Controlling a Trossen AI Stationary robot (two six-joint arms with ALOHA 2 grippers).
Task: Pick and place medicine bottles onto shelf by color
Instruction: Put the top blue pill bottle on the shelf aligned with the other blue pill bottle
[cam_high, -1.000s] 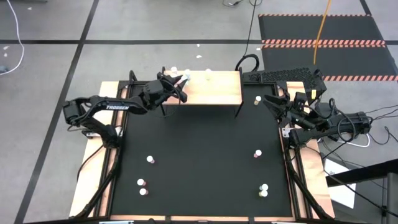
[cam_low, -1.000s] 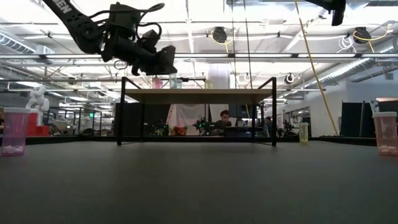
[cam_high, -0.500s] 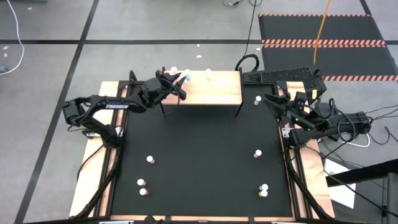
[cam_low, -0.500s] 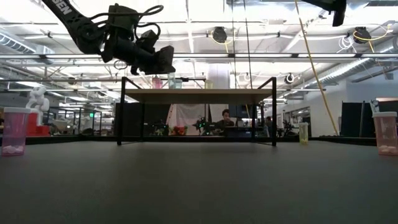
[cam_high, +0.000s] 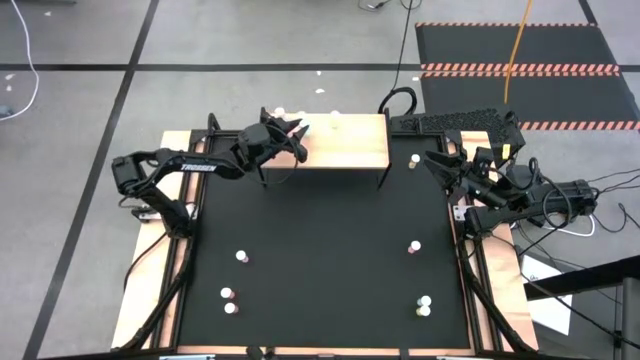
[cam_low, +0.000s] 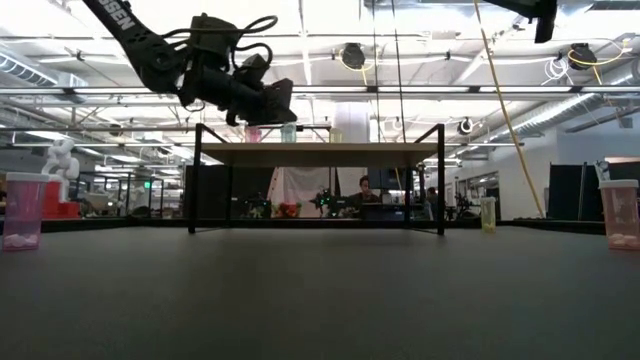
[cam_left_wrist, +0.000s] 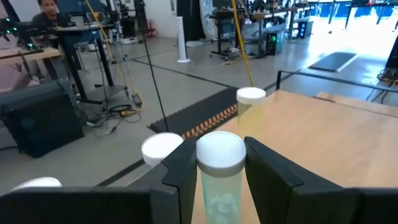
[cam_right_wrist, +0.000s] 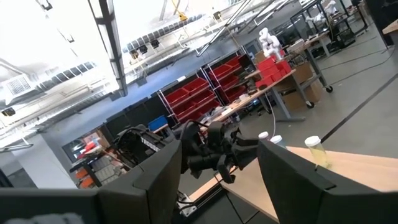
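Observation:
The shelf (cam_high: 340, 143), a light-wood board on thin black legs, stands at the table's far edge. My left gripper (cam_high: 297, 128) is over its far-left corner, shut on a pale blue bottle with a white cap (cam_left_wrist: 220, 163). A yellow bottle (cam_left_wrist: 250, 99) and a white-capped bottle (cam_left_wrist: 161, 149) stand on the board nearby. In the low view a pink bottle (cam_low: 252, 133) stands beside the held one (cam_low: 288, 132). My right gripper (cam_high: 433, 162) is open and empty at the table's far right, next to a bottle (cam_high: 414, 159). My left gripper pinches the pale blue bottle between its two fingers, on the sides of the cap (cam_left_wrist: 219, 186). The fingers slant in from the table's left, above the shelf. The bottle stands upright; whether its base rests on the board I cannot tell.
Loose bottles stand on the black mat: some near left (cam_high: 240, 257) (cam_high: 229, 300), one right of centre (cam_high: 414, 246), two near right (cam_high: 424, 305). Wooden strips edge the table. A person (cam_low: 361, 187) sits beyond the shelf.
My left gripper has gone a little toward the table's right edge and slightly down, farther over the shelf's far-left corner, still shut on the pale blue bottle, which stays upright.

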